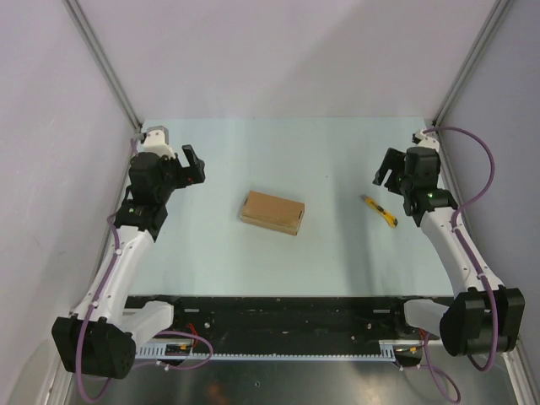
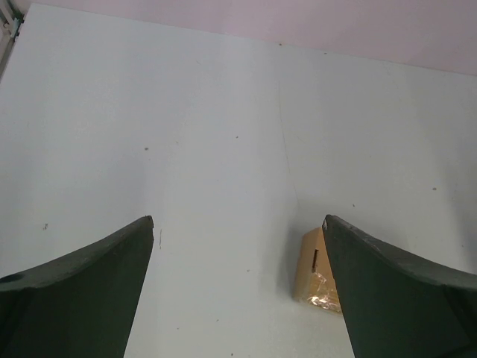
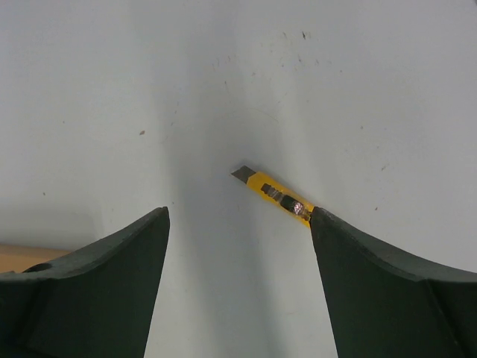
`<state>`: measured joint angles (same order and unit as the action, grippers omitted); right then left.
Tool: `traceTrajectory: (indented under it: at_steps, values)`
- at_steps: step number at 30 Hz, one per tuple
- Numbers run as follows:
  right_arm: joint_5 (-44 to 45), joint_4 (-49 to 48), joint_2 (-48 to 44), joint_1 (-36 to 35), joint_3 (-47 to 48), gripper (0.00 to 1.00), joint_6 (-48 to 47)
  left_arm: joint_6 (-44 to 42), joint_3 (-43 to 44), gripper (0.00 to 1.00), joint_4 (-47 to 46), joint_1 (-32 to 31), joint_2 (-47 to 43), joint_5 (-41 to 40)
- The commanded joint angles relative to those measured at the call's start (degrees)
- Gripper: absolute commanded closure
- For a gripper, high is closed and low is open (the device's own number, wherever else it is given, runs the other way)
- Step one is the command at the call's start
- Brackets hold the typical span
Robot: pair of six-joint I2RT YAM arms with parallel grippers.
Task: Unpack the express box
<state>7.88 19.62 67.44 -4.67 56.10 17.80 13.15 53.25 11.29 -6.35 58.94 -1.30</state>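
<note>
Top external: express box (image 1: 272, 212) lies central, well apart from table (image 1: 278, 152) edges.

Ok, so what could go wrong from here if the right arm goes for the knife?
1. The knife lies flat on the table with its grey blade tip showing. The open right gripper may skid it away or close on the blade end.
2. The box sits loose and shut, and the open left gripper is apart from it. A cut would likely shove it unless it is pinned first.
</note>
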Motion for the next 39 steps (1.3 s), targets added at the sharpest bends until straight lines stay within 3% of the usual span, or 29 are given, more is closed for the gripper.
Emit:
traceTrajectory:
  at_steps: [1, 6, 12, 19, 24, 39]
  values:
    - [2.8, 3.0, 0.7, -0.3, 2.1, 0.19, 1.0, 2.1, -0.2, 0.0, -1.3, 0.2, -1.7, -1.4]
    - [7.4, 5.7, 1.6, -2.6, 2.1, 0.18, 0.3, 7.6, -1.4, 0.0, -1.2, 0.5, -1.5, -7.6]
    - [12.9, 9.9, 2.9, -6.7, 2.1, 0.17, -1.3, 11.2, -0.8, 0.0, -1.2, 0.5, 0.6, -1.6]
    - [13.8, 12.5, 6.8, -6.4, 2.2, 0.18, -2.9, 10.5, -2.1, 0.05, -1.2, 0.5, 6.2, 12.1]
    - [0.0, 11.7, 14.7, -3.3, 3.4, 0.17, -15.4, 11.2, -1.3, 0.05, -1.2, 0.5, 9.5, 13.5]
    - [-11.8, 11.8, 31.6, 3.9, 12.0, 0.2, -22.4, 13.9, 4.2, 0.05, -1.2, 0.5, 17.1, 17.4]
